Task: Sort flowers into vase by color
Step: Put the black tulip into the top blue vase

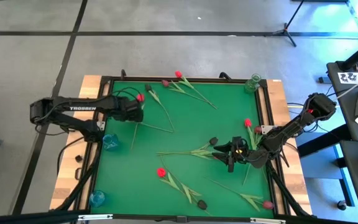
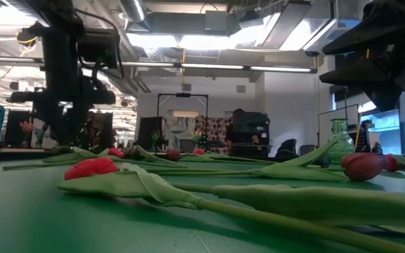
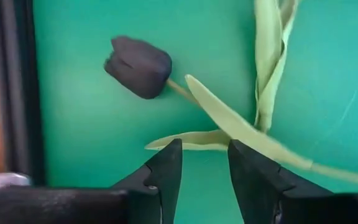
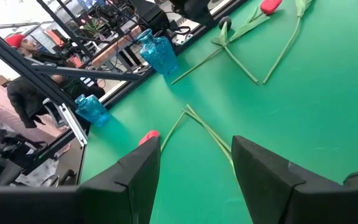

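Note:
Several tulips lie flat and scattered on the green table (image 1: 185,124): red heads (image 1: 161,172) (image 1: 248,122), dark ones (image 1: 214,141) (image 1: 202,203). My left gripper (image 3: 204,152) is open and points down over the far left part, just beside a black tulip (image 3: 138,65) and its pale green leaf (image 3: 229,121); nothing is between its fingers. My right gripper (image 4: 194,158) hovers open near the table's right side (image 1: 232,154), close to a dark head, and is empty.
Two blue vases (image 1: 110,142) (image 1: 96,198) stand along the left edge and a green vase (image 1: 252,83) stands at the far right corner. A black frame and a wooden rim (image 1: 92,87) border the mat. The middle of the mat between the arms has free room.

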You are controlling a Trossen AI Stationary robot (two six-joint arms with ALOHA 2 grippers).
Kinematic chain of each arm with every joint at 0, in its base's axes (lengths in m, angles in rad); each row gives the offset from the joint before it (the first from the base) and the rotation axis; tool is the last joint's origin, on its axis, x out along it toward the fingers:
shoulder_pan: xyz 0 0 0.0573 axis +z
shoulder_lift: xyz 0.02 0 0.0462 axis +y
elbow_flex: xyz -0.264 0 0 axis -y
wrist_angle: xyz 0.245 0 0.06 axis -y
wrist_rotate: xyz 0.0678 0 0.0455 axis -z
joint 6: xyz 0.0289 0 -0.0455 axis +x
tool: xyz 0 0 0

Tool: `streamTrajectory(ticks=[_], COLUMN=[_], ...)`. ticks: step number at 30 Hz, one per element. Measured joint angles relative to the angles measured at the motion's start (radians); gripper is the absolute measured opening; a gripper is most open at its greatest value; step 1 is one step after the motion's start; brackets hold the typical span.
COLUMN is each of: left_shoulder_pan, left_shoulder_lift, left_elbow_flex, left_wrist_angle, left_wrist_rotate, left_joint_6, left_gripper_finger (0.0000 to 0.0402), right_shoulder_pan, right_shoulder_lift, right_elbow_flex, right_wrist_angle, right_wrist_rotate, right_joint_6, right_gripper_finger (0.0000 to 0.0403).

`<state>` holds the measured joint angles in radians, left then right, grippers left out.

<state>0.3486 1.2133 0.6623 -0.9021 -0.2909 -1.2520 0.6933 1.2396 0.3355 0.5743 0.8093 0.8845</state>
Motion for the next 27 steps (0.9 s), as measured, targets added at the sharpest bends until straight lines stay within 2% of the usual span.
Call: streamTrajectory(ticks=[4, 10, 21, 27], left_shoulder_pan=[0.017, 0.02, 0.004, 0.021], left_shoulder_lift=[0.0, 0.0, -0.001, -0.001], left_elbow_flex=[-0.048, -0.118, -0.2, -0.236], left_wrist_angle=[0.091, 0.257, 0.299, 0.376], left_wrist_rotate=[-0.016, -0.073, -0.101, -0.157], left_joint_6=[-0.189, -0.375, -0.542, -0.552], left_gripper_finger=[0.0136, 0.0137, 0.0138, 0.0138], right_shoulder_pan=[0.0, 0.0, 0.0, 0.0], right_shoulder_lift=[0.0, 0.0, 0.0, 0.0], right_elbow_flex=[0.0, 0.0, 0.0, 0.0], right_wrist_angle=[0.0, -0.001, -0.002, -0.002], right_wrist_rotate=[-0.001, -0.01, -0.012, -0.012], right_joint_6=[-0.01, -0.025, -0.029, -0.029], right_gripper_finger=[0.0198, 0.0198, 0.0198, 0.0198])
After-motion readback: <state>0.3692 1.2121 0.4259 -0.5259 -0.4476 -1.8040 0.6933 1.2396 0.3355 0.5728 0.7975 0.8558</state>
